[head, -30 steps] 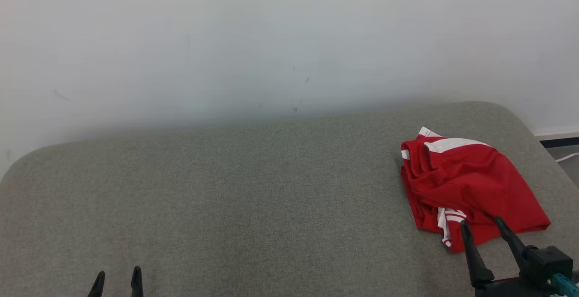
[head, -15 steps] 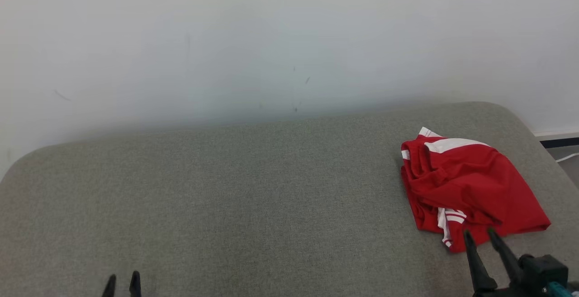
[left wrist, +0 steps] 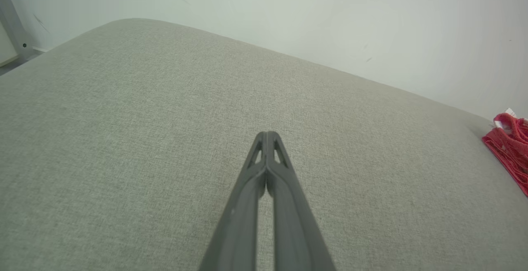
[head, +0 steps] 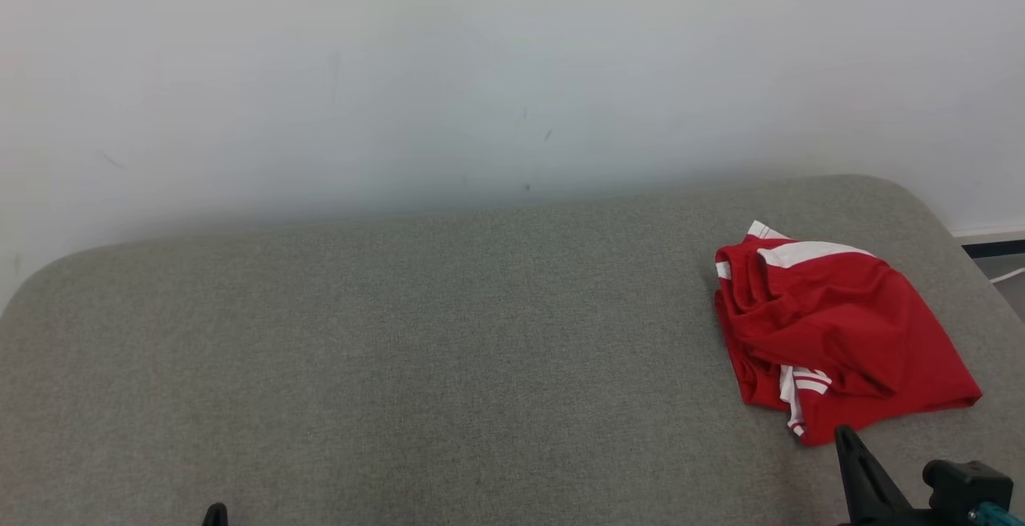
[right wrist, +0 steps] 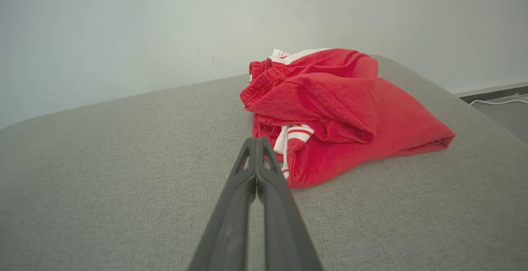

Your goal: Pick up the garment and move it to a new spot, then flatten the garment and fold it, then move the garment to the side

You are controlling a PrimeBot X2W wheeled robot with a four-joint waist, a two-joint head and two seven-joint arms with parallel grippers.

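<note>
Garment (head: 837,326) is looking soft and light; try pinching its near edge. Your left gripper (left wrist: 267,135) and right gripper (right wrist: 255,141) are sitting pressed together, empty.

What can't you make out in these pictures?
- Head view: left tool and right tool are cut by the bottom edge.
- Left wrist view: the garment is mostly cut by the right edge.
- Right wrist view: the garment's underside and inner folds, hidden by its top layers.

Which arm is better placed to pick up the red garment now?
Right. The right gripper sits close to the red garment, pointing at its near edge; the left gripper is far across the grey cushion. The right jaws are shut and would need opening first.
</note>
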